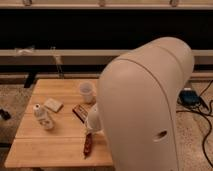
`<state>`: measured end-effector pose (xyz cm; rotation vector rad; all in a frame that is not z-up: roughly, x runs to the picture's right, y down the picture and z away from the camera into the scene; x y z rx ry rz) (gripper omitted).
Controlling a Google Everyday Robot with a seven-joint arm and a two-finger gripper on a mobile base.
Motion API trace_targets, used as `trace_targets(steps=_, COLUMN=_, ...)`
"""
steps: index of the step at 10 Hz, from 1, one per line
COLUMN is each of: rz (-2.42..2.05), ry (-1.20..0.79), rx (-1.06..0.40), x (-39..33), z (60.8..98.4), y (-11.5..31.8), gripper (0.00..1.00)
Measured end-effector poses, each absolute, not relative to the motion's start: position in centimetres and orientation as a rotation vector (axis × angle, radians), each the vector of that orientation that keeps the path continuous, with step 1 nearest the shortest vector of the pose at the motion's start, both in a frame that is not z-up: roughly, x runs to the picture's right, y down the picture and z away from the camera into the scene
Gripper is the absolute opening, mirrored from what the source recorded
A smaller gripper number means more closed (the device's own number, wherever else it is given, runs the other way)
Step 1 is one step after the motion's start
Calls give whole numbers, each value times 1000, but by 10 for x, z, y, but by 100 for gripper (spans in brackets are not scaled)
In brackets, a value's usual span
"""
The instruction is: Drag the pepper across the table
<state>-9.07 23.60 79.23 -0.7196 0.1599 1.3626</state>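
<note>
The pepper [88,144] is a slim dark-red chili held in my gripper over the front part of the light wooden table [45,152]. It is just in front of my white wrist [93,120], which my arm partly hides. The flat dark red-brown packet [79,113] lies left of my white wrist. My large beige arm shell [145,110] fills the right side of the view and covers the table's right part. My gripper is in view; it is shut and sticks out left of the arm shell.
A clear plastic cup [86,92] stands at the table's back middle. A small pale packet [53,104] and a small white bottle [43,117] sit on the left. A blue device with cables [188,96] lies on the floor at right. Dark shelving runs behind.
</note>
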Motion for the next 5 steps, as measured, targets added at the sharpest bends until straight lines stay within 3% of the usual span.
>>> trace_targets(steps=5, rz=1345, ry=87, rx=-725, x=-100, z=792, y=229, gripper=0)
